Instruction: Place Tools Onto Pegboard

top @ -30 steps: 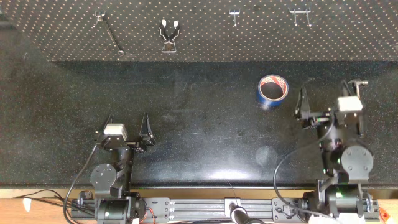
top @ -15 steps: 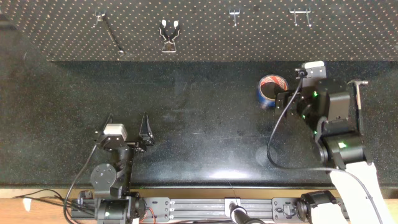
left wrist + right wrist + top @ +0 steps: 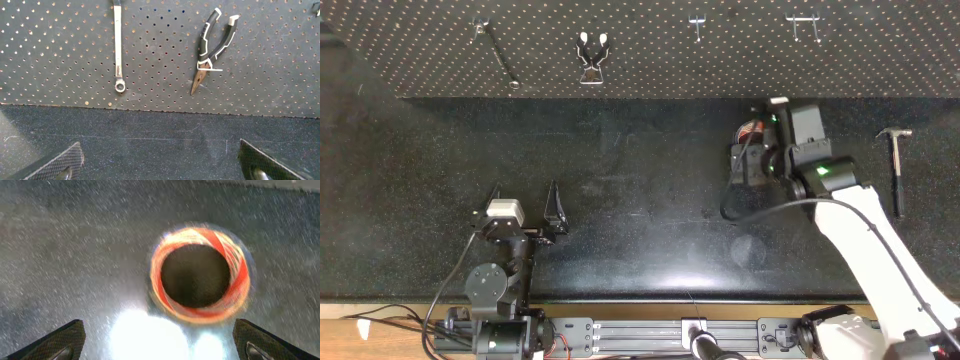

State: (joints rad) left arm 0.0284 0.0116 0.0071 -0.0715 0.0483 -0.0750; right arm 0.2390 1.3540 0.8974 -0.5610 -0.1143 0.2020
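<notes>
Jaws on both arms are wide and empty. On the pegboard [image 3: 740,60], upper left, hang the wrench [image 3: 500,55] and pliers [image 3: 592,58]. The tape roll [image 3: 200,314] below the right jaws and the hammer [image 3: 895,175], far right, lie on the tabletop [image 3: 640,190], not yet placed.

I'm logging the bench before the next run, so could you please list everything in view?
table: one, black, work surface
pegboard: one, black, behind the table
wrench: one, silver, hanging on the pegboard
pliers: one, black-and-white handles, hanging beside the wrench
hooks: two, silver, bare, farther right on the pegboard
tape roll: one, red and pale, flat on the table
hammer: one, dark handle, on the table's right side
left gripper: one, black, open, near its base
right gripper: one, black, open, over the tape roll
</notes>
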